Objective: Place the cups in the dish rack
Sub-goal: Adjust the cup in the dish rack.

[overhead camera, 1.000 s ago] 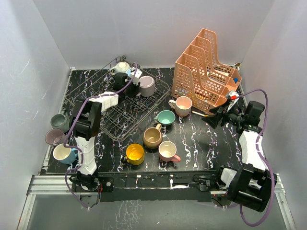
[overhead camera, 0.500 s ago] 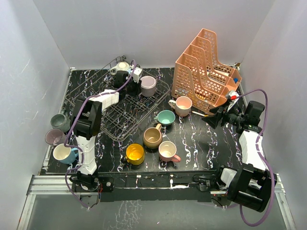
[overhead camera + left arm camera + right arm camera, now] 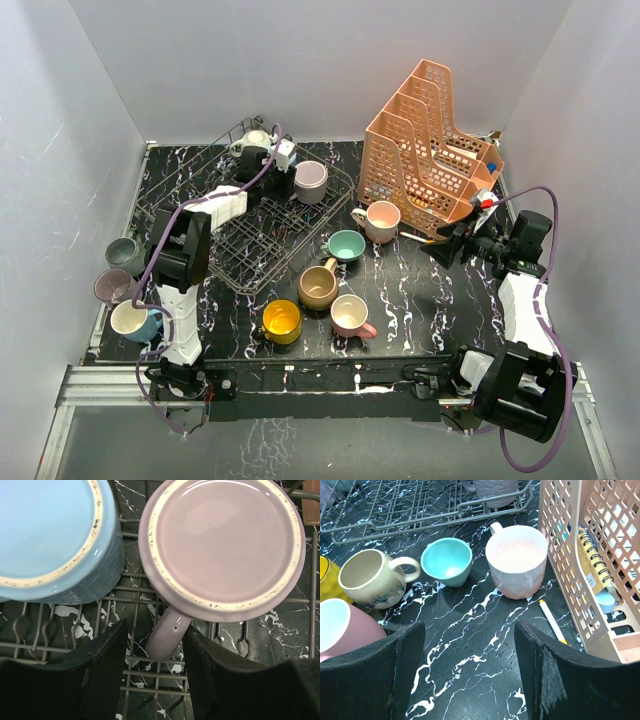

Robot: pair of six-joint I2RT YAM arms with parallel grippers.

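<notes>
The dark wire dish rack (image 3: 240, 270) lies at the left middle of the table. My left gripper (image 3: 292, 169) is at its far end, jaws open on either side of the handle of an upside-down lilac cup (image 3: 311, 181). In the left wrist view the gripper (image 3: 154, 640) straddles that handle and the lilac cup (image 3: 222, 540) rests on the rack wires (image 3: 150, 675) beside an upside-down blue cup (image 3: 50, 530). My right gripper (image 3: 445, 247) is open and empty above the table. Pale pink (image 3: 382, 220), teal (image 3: 346, 245), tan (image 3: 318, 286), pink (image 3: 350, 315) and yellow (image 3: 281, 321) cups stand on the table.
The orange tiered organizer (image 3: 430, 140) stands at the back right, with a pen (image 3: 551, 621) at its foot. Grey-green (image 3: 124, 251), mauve (image 3: 112, 286) and blue-and-cream (image 3: 133, 320) cups stand along the left edge. A cream cup (image 3: 257, 138) sits at the rack's far corner.
The lilac cup has shifted a little to the right in the rack, and my left gripper has edged toward the back. The right arm has not moved.
</notes>
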